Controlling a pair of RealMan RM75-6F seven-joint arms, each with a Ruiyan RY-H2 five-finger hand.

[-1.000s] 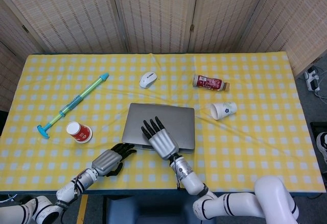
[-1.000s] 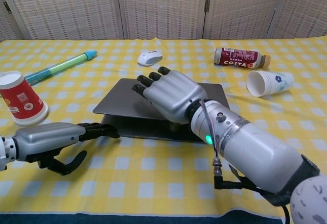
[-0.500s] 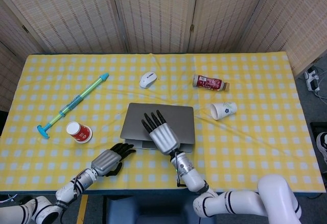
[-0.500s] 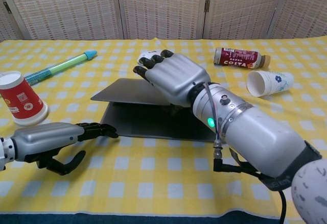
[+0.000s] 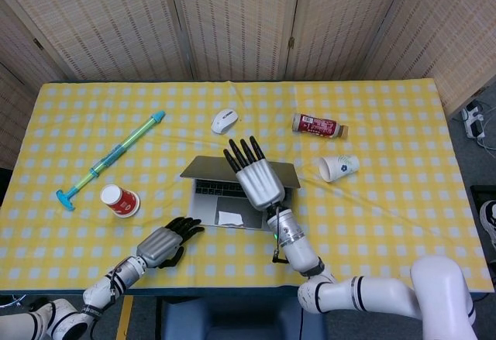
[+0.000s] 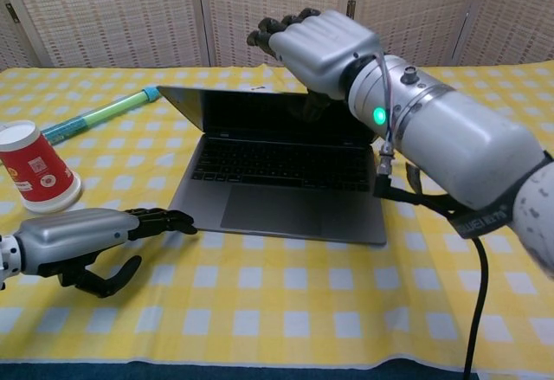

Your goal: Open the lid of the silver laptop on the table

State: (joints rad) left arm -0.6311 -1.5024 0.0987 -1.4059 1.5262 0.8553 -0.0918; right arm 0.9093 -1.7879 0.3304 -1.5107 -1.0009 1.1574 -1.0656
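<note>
Red "COSTA" bottle (image 5: 318, 127) beyond open laptop (image 6: 281, 174), right robot hand (image 6: 318, 44) on lid.

1. We see a silver laptop (image 6: 286, 181) that looks like smooth, matt metal, with dark keys.
2. We see a right hand (image 6: 325, 47) with a smooth, slightly shiny grey shell and black fingers (image 5: 242, 152).
3. The left hand (image 6: 78, 240) looks the same.
4. The table (image 5: 403, 224) has a soft checked cloth.
5. The red cup (image 6: 33, 168) looks like paper.
6. The mouse (image 5: 225, 120) is smooth plastic.
</note>
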